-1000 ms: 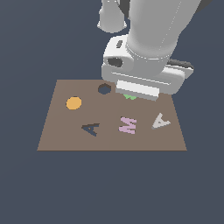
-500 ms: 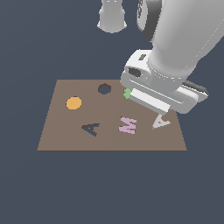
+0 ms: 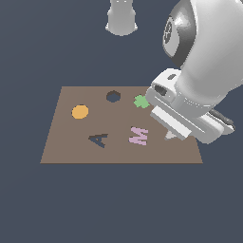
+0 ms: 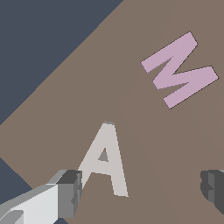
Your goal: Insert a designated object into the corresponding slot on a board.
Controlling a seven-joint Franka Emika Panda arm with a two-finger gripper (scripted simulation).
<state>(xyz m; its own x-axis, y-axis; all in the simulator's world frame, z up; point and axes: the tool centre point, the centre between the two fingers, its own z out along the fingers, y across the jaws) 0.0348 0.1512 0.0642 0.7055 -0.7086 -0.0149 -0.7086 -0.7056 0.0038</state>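
Wrist view showed the only readable shapes in the scene, two block letters lying flat on the brown board [image 4: 144, 144]: a light-grey letter A [image 4: 105, 159] and a pink letter M [image 4: 180, 70], with no brand marks or printed labels anywhere. The end effector [image 4: 142, 190] stood with its jaws spread wide, one grey fingertip [image 4: 70, 192] just beside one leg of the grey A and the other fingertip [image 4: 213, 186] well apart from the letter on its far side, so the A lay between them but off toward the first fingertip and was not gripped. The pink M sat near the A, clear of both fingertips. In the exterior view the board [image 3: 61, 142] lay on the dark tabletop [image 3: 38, 204], and the arm's white wrist housing covered the board's corner toward the exterior view's right, leaving only a small pale sliver of the letter A [image 3: 169, 136] visible under it. The pink M [image 3: 138, 135] lay just to the exterior view's left of that spot, and farther left was the dark A-shaped slot [image 3: 98, 140], empty and well apart from the grey letter. An orange disc [image 3: 80, 112], a dark round hole [image 3: 113, 97] and a green clover piece [image 3: 141, 101] sat along the board's far side.
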